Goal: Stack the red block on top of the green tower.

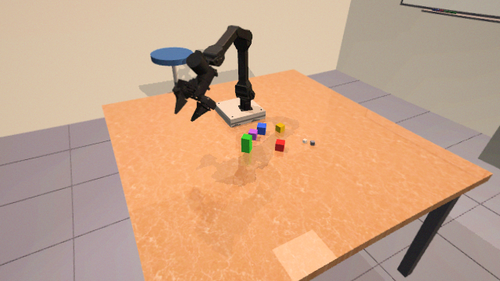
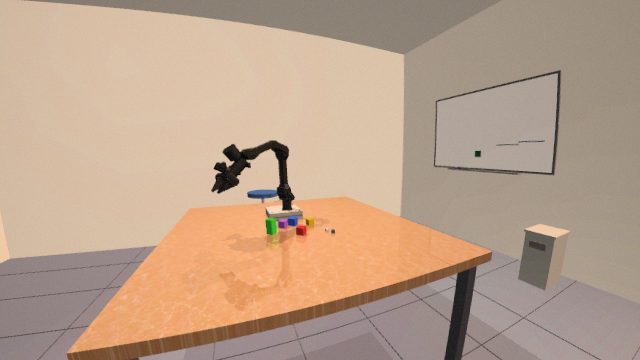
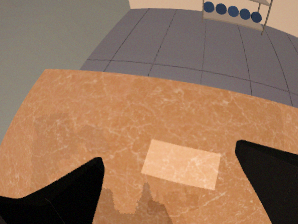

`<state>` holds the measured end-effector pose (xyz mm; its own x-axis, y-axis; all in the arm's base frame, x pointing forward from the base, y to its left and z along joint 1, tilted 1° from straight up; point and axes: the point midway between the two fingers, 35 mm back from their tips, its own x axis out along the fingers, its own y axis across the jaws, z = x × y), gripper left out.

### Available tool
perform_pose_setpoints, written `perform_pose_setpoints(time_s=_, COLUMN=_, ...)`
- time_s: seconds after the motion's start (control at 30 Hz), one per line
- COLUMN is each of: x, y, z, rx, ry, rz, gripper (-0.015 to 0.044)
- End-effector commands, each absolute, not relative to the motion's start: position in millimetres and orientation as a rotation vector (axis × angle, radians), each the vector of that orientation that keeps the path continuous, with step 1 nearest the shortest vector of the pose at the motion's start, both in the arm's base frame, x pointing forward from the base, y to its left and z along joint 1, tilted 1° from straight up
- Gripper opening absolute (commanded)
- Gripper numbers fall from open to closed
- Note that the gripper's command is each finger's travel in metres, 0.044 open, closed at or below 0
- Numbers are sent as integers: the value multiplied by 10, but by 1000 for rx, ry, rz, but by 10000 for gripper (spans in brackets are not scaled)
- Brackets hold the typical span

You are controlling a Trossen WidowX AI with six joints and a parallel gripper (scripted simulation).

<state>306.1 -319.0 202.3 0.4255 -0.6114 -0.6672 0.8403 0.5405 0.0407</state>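
Claw of black, pointed fingers, wide open and empty, raised for approach; red cubic block rests on the desk, beside the upright green rectangular tower, awaiting grasping.

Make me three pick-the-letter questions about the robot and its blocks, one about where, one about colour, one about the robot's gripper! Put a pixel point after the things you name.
1. Where is the red block?
A) On top of the green tower
B) On the table
C) Inside the gripper

2. What colour is the round stool seat?
A) Blue
B) Yellow
C) Red

3. How is the gripper?
A) Closed tight
B) Holding the purple block
C) Open, holding nothing

1: B, the red block [image 1: 280,145] [image 2: 301,230] sits on the table [image 1: 351,187] [image 2: 320,280] [image 3: 110,110].
2: A, the stool seat [image 1: 171,55] [image 2: 262,193] shows blue.
3: C, the gripper's [image 1: 185,115] [image 2: 217,190] [image 3: 169,151] fingers stand wide with nothing between them.
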Motion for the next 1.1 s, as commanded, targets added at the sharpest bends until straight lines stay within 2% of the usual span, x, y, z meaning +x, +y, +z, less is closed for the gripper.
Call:
perform_pose_setpoints(time_s=0.0, x=3335, y=-2789, z=1840, rx=440, ry=730, rz=-842, gripper=440)
perform_pose_setpoints(time_s=0.27, x=3673, y=-1966, z=1549, rx=504, ry=896, rz=-692, gripper=440)
perform_pose_setpoints(time_s=0.53, x=3786, y=-1112, z=1307, rx=534, ry=1079, rz=-572, gripper=440)
perform_pose_setpoints(time_s=0.8, x=3688, y=-291, z=1117, rx=525, ry=1271, rz=-488, gripper=440)
perform_pose_setpoints(time_s=1.07, x=3378, y=450, z=975, rx=465, ry=1479, rz=-441, gripper=440)
